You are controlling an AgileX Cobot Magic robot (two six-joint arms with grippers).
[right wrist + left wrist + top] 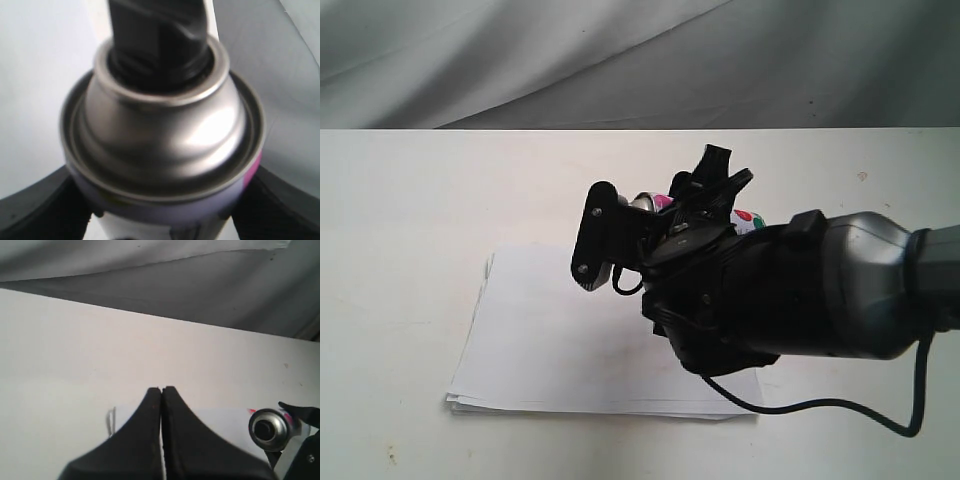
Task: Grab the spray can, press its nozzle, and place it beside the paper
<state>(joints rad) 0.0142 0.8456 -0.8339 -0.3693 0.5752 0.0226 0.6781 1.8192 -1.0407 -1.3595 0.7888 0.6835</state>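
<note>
My right gripper point(160, 220) is shut on the spray can point(160, 130), with black fingers point(40, 210) pressed on both sides of its body. The domed silver shoulder fills the right wrist view, and the black nozzle point(157, 35) sticks out beyond it. In the exterior view the can point(645, 201) is held off the table above the far right part of the paper point(550, 330), mostly hidden by the right gripper point(705, 200). My left gripper point(161, 389) is shut on nothing. The can point(270, 427) shows end-on to its side. The left gripper does not show in the exterior view.
The white table point(410, 220) runs back to a grey cloth backdrop point(620, 60). The bulky right arm point(840, 285) and its black cable point(840, 405) hang over the paper's right side.
</note>
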